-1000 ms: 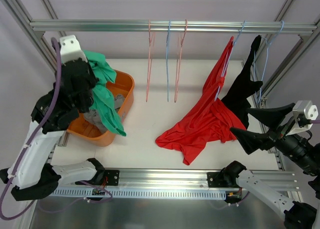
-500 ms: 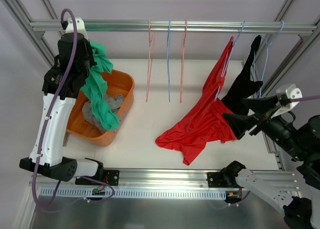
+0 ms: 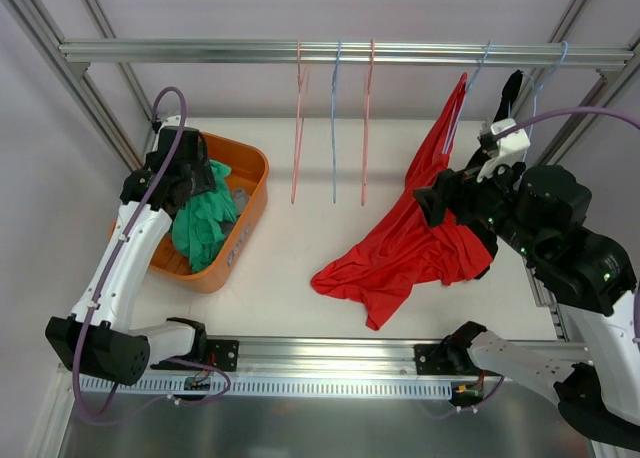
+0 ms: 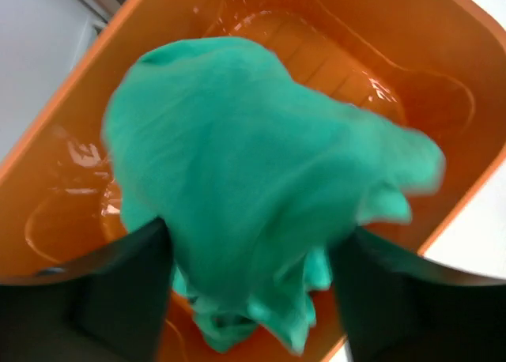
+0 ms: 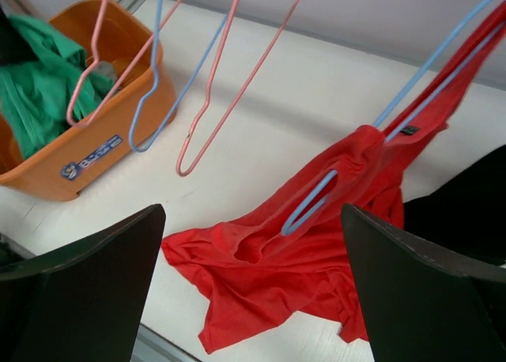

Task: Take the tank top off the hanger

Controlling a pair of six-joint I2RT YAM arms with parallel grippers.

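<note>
Right fingers [image 5: 79,299] spread above white table [image 5: 316,85] framed by aluminium rails [image 3: 200,50].

Item 1: white, matte, flat surface [image 3: 300,240], rectangular, bordered along its near edge by a silver aluminium rail [image 3: 330,350].

Item 2: orange plastic bin [image 3: 251,192], rounded corners, standing upright on the far-left part of the surface and turned at an angle to its edges (a small white-and-blue label shows on the outer wall facing the near side).

Item 3: red fabric tank top [image 3: 390,263], its lower part lying crumpled and spread on the surface right of centre (the upper part rises off the surface, so only the folds below rest there). Well apart from the bin.
</note>
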